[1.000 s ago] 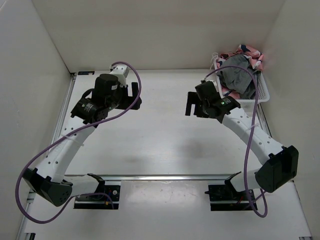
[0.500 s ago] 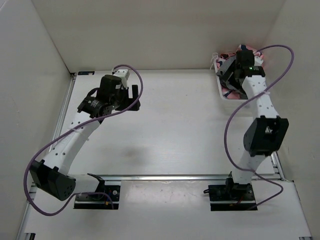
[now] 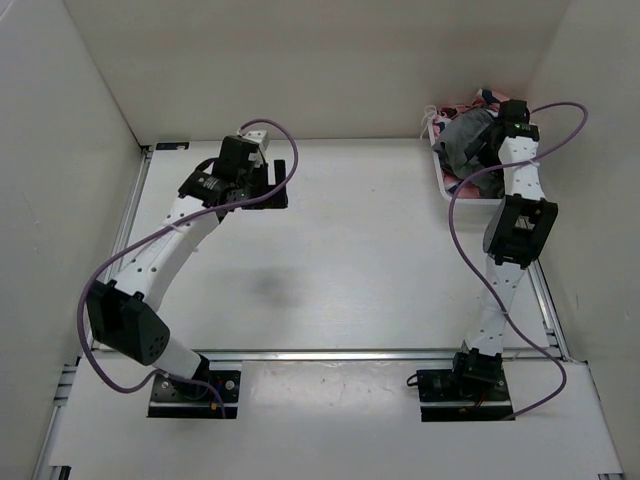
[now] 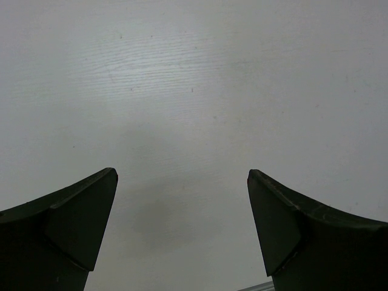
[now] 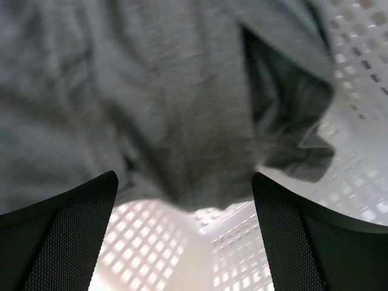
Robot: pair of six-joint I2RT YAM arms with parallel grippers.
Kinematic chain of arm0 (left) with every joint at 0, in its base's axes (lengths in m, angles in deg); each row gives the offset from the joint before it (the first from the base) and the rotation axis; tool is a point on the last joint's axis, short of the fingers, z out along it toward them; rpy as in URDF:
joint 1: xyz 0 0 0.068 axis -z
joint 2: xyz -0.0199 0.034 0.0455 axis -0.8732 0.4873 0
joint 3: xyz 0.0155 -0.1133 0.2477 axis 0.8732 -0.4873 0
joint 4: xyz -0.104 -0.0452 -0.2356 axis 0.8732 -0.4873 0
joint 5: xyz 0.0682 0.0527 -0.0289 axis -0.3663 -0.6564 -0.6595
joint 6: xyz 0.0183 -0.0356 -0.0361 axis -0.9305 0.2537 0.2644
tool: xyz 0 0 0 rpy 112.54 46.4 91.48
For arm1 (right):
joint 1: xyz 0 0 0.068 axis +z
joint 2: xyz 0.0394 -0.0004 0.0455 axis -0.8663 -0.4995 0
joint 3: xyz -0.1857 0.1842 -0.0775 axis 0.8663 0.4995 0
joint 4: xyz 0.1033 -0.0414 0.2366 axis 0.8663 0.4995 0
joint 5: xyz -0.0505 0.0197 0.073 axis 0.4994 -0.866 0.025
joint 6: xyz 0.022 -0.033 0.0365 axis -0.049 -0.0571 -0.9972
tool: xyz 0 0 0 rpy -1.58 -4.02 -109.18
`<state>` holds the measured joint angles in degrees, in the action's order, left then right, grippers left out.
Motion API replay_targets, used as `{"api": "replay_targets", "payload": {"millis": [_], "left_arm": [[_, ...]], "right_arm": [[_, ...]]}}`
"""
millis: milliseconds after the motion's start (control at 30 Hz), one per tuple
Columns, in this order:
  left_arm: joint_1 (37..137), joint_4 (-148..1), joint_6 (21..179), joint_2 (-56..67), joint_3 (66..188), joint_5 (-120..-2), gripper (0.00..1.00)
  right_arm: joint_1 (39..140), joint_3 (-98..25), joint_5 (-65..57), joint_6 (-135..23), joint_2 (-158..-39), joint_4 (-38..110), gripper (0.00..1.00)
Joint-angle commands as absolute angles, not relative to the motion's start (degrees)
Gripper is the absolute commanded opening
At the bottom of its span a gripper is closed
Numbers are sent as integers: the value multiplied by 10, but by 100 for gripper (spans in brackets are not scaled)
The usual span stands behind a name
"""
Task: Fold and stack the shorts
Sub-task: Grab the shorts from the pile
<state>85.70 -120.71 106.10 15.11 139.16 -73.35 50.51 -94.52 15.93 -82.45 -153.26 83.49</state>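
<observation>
I see plain charcoal-grey shorts (image 5: 151, 91); a white latticed basket (image 5: 357, 157); pink patterned cloth (image 3: 462, 104) at upper right; purple cables (image 3: 450, 235); a white table (image 3: 350, 260).

Right fingers (image 5: 60, 242) now over the shorts (image 5: 151, 91)

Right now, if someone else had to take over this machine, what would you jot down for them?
Left tool: open, empty, above the bare table at its far left.
Right tool: open, holding nothing, poised over the grey shorts.
Shorts: crumpled in the white basket at the far right corner, with a pink cloth beside them.
Done: nothing folded or stacked yet.
Left to do: grab the shorts, bring them onto the table, fold, stack.
</observation>
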Motion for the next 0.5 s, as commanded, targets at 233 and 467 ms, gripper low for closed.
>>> {"api": "replay_targets", "payload": {"millis": [233, 467], "left_arm": [[855, -1203, 1073, 204, 1441, -749, 100], [861, -1203, 1079, 199, 1446, -756, 100]], "right_arm": [[492, -1013, 94, -837, -1581, 779, 49], [498, -980, 61, -842, -1520, 746, 0]]}}
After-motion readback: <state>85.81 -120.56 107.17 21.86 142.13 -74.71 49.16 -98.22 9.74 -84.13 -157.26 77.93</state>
